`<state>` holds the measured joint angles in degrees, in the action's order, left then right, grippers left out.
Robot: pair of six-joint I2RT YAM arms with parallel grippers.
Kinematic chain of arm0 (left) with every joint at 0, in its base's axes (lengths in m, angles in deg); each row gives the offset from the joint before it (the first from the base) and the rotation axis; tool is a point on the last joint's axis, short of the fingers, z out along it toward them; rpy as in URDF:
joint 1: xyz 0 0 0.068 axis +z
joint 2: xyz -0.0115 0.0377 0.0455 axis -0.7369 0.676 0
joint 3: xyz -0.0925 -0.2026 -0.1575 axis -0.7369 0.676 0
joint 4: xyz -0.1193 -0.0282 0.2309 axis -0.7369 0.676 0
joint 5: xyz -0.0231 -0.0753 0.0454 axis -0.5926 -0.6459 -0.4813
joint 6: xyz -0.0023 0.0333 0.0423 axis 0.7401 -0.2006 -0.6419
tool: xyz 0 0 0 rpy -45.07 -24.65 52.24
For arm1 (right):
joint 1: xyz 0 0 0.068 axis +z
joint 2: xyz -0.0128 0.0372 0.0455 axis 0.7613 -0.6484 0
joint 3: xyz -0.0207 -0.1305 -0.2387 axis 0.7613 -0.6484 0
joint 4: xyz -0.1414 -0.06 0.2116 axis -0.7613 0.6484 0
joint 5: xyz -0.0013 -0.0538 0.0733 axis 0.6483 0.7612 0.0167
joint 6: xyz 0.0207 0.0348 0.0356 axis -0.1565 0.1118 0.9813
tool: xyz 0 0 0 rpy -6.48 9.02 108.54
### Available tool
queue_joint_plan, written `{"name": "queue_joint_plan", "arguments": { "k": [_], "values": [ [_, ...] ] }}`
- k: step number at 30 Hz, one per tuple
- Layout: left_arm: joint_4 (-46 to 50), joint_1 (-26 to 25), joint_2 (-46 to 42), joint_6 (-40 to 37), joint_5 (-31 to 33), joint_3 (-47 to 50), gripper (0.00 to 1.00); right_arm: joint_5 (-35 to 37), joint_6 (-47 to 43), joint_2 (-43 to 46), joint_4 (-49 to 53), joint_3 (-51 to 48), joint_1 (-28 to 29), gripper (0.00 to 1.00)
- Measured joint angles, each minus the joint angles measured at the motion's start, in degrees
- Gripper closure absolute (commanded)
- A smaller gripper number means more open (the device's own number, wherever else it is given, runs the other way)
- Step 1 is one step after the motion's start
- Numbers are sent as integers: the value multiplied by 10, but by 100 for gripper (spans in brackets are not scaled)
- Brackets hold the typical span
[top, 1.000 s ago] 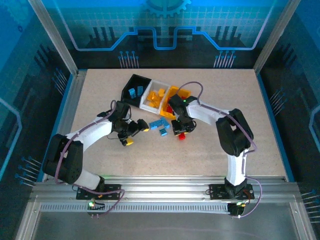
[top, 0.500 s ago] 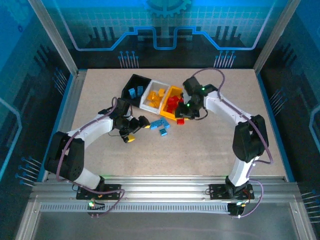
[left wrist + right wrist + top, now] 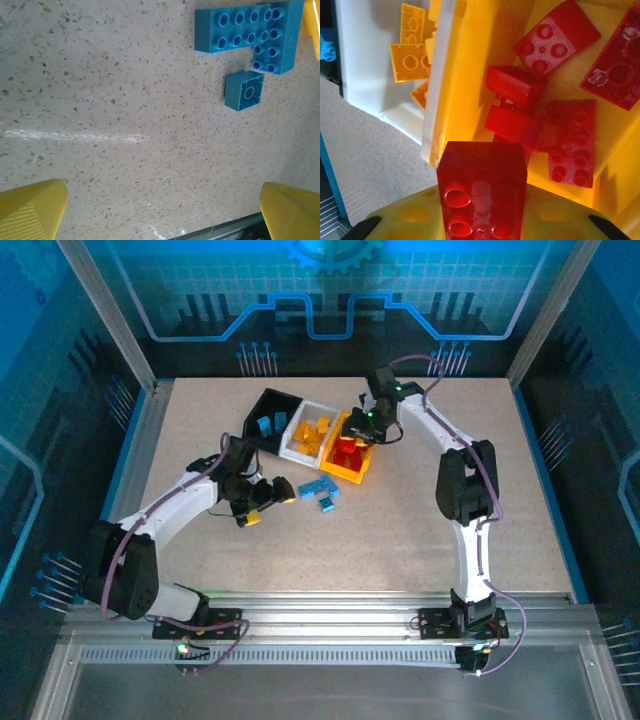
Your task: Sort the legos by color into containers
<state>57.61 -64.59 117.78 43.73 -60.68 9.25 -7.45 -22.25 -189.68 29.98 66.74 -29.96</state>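
The three containers stand in a joined row near the middle of the worktop's [image 3: 450, 530] far edge, slanting from far left to nearer right: the black bin [image 3: 272, 396], the white bin [image 3: 365, 95] and the yellow-orange bin [image 3: 470, 75]. The right gripper [image 3: 365, 428] hangs over the far end of the yellow-orange bin, its fingers clamped on a red brick [image 3: 482, 192] with the studs facing the wrist camera. Below it, several more red bricks [image 3: 565, 145] lie jumbled on that bin's floor. Orange bricks [image 3: 410, 55] lie in the white bin and a few light blue bricks [image 3: 265, 425] in the black one. On the bare worktop just on the near side of the row lie three loose blue bricks [image 3: 235, 31], two long ones touching in an L and a small square one just beside them. The left gripper [image 3: 270, 506] sits low over the worktop to the left of these, left of centre, its yellow fingertips [image 3: 30, 205] spread wide apart with nothing between them but the speckled surface.
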Motion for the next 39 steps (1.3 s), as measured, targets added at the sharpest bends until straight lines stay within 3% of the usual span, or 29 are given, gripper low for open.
{"name": "queue_joint_plan", "arguments": {
  "k": [3, 8, 12, 16, 20, 25, 28, 34, 39],
  "values": [
    [15, -4, 0, -19, 7, -13, 1, 0, 2, -14, 4, 19, -2, 65],
    [35, -37, 33, -53, 23, -63, 1, 0, 7, -18, 11, 32, -3, 45],
    [42, -67, 76, -78, 30, -103, 1, 1, 3, -16, 19, 34, -3, 39],
    [47, -96, 124, -100, 33, -148, 1, 7, -6, 10, 26, 18, -6, 38],
    [46, -130, 185, -130, 37, -208, 2, 15, -16, 111, 25, -70, -21, 38],
    [42, -162, 255, -158, 41, -258, 20, 12, -20, 269, 5, -229, -64, 37],
    [46, -164, 286, -163, 45, -272, 23, 12, -24, 336, 5, -311, -83, 37],
    [48, -164, 340, -170, 61, -314, 24, 8, -31, 399, 13, -413, -97, 37],
    [51, -168, 368, -170, 71, -333, 24, 4, -39, 426, 19, -428, -107, 37]
  ]
}}
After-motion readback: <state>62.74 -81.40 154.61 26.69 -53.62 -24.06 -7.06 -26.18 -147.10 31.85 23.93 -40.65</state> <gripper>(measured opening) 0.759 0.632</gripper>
